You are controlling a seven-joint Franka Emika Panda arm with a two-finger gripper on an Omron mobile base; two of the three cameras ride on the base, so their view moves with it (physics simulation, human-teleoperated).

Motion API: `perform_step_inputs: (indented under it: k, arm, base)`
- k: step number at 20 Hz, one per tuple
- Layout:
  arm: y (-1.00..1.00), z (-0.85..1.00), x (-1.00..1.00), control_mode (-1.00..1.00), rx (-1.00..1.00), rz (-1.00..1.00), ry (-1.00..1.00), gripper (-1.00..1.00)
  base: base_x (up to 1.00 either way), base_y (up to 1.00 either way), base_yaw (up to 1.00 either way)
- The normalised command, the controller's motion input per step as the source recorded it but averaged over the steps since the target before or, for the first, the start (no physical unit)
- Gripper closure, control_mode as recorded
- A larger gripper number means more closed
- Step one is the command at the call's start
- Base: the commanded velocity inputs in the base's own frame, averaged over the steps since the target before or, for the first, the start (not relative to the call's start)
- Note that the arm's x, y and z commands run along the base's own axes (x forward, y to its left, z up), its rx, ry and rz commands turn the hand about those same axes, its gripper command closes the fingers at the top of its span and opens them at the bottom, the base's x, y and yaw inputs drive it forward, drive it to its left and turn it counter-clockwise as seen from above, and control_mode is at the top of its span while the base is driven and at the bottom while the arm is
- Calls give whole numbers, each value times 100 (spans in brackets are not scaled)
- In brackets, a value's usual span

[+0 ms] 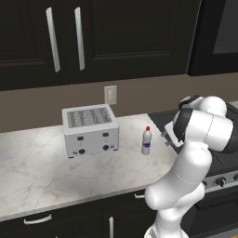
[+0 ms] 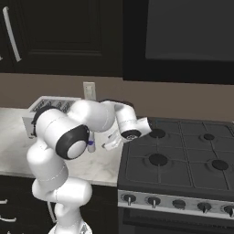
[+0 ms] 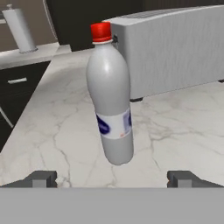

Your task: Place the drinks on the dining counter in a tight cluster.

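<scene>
A small pale bottle (image 1: 146,141) with a red cap and a blue label stands upright on a marble worktop (image 1: 37,162), just right of a silver toaster (image 1: 90,130). In the hand view the bottle (image 3: 110,96) is straight ahead and close. My gripper (image 3: 112,179) is open, its two dark fingertips (image 3: 41,178) spread wide to either side, short of the bottle's base and not touching it. From the right base view my arm hides most of the bottle (image 2: 91,144). The dining counter is out of view.
A black stove (image 2: 183,160) adjoins the worktop on the right. Dark cabinets hang above the toaster (image 3: 175,48), and a wall outlet (image 1: 110,95) sits behind it. A paper towel roll (image 3: 19,28) stands on a far counter. Dark drawers run under the worktop.
</scene>
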Motion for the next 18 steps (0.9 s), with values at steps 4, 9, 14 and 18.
perform_step_inputs:
  k: [4,9,14,18]
  arm:
    - [1,0,-3,-100,0,0,0,-100]
    - [1,0,3,-100,0,0,0,-100]
    - [3,1,21,-100,0,-7,9,-100]
    - [0,1,9,-100,0,-8,18,-100]
  base:
    - [0,0,0]
    - [0,0,0]
    - [0,0,0]
    - [0,0,0]
